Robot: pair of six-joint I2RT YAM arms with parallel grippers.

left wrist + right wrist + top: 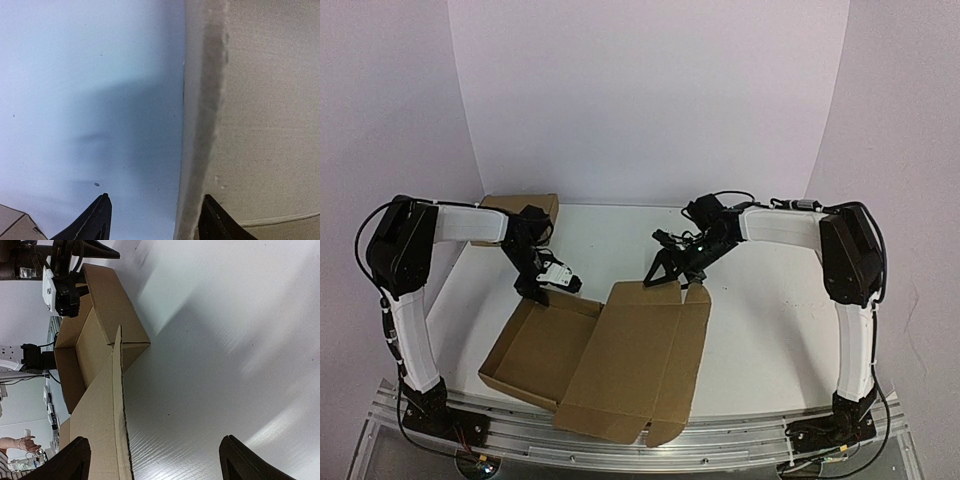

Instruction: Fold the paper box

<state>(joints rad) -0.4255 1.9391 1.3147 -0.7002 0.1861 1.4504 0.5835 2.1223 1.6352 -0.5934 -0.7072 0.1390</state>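
Note:
The paper box (620,360) lies partly folded at the near middle of the table. Its shallow tray (535,350) is on the left and its lid panel with flaps (640,350) slopes to the right. My left gripper (548,280) is at the tray's far wall, open. In the left wrist view (155,222) the wall's edge (200,125) stands between the jaws, next to the right finger (215,225). My right gripper (667,270) is open at the lid's far flap. In the right wrist view (155,460) the flap edge (119,405) sits near the left finger (70,462).
A plain brown cardboard box (525,207) stands at the back left behind the left arm. White walls close the table at the back and sides. A cardboard corner (12,222) shows low left in the left wrist view. The left gripper (65,280) shows in the right wrist view.

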